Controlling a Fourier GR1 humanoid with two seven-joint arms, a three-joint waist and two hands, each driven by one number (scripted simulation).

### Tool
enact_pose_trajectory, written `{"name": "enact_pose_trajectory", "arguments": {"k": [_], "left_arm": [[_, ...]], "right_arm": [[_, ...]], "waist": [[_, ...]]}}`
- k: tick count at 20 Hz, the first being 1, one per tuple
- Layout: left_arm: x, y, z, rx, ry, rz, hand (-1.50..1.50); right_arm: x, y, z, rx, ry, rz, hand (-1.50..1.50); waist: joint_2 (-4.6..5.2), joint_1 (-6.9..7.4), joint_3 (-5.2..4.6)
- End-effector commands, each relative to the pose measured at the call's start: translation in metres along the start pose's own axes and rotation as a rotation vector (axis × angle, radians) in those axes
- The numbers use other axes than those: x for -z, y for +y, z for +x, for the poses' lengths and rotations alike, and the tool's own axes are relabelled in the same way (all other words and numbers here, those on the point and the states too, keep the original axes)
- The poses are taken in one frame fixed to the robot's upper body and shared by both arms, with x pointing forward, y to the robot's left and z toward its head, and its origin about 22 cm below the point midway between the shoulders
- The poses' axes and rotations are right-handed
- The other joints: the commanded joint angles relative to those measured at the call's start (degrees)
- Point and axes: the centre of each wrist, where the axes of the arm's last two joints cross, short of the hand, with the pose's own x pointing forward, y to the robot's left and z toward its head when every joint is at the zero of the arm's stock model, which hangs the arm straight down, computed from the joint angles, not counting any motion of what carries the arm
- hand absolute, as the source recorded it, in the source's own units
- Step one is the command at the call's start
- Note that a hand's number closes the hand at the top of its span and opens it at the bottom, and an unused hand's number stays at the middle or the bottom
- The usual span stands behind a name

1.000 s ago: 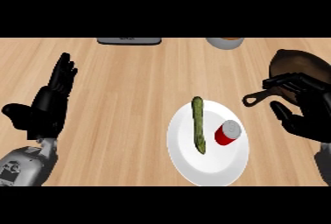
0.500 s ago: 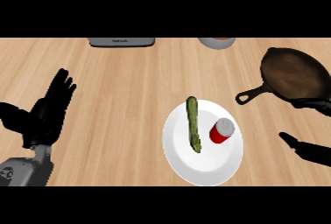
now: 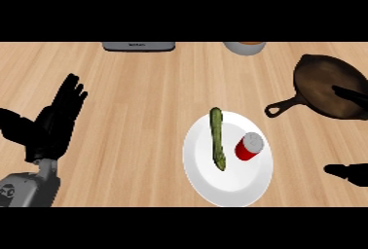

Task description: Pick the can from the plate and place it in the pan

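Nothing is done yet: the red can point(image 3: 248, 146) is lying on the white plate point(image 3: 205, 175), well apart from the pan point(image 3: 325, 82). The left robot hand point(image 3: 54, 121) is resting open; the right robot hand point(image 3: 349, 172) is showing too little to tell.

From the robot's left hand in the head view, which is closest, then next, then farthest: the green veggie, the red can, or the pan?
Starting from the left hand, resting open at the view's left:
1. The green veggie, on the left part of the plate.
2. The red can, on the plate just right of the veggie.
3. The pan, far off at the upper right.
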Motion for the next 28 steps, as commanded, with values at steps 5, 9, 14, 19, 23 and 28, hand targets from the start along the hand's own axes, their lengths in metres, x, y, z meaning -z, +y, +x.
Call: {"name": "enact_pose_trajectory", "arguments": {"k": [5,9,14,19,23,28], "left_arm": [[0.003,-0.01,-0.001,-0.011,0.0,-0.015,0.0],[0.009,-0.007,-0.017,-0.013,-0.016,-0.014,0.0],[0.007,0.008,-0.005,0.002,-0.015,-0.016,0.0],[0.003,0.003,-0.015,0.012,0.01,0.005,0.0],[-0.009,-0.004,-0.006,0.01,-0.008,0.008,0.0],[-0.014,0.003,-0.011,-0.009,-0.006,-0.001,0.0]], "right_arm": [[0.043,0.012,0.051,-0.278,0.08,0.211,-1.5],[0.058,0.028,0.06,-0.372,0.128,0.379,-1.5],[0.062,0.038,0.059,-0.44,0.248,0.644,-1.5],[0.06,0.063,0.098,-0.477,0.219,0.676,-1.5],[0.079,0.07,0.106,-0.602,0.233,0.695,-1.5],[0.06,0.082,0.118,-0.714,0.265,0.637,-1.5]], "waist": [[0.13,0.67,-0.03],[0.32,0.56,-0.1],[0.08,0.4,-0.07],[-0.07,-0.32,-0.01],[-0.05,0.27,0.0],[-0.11,-0.05,0.02]]}}
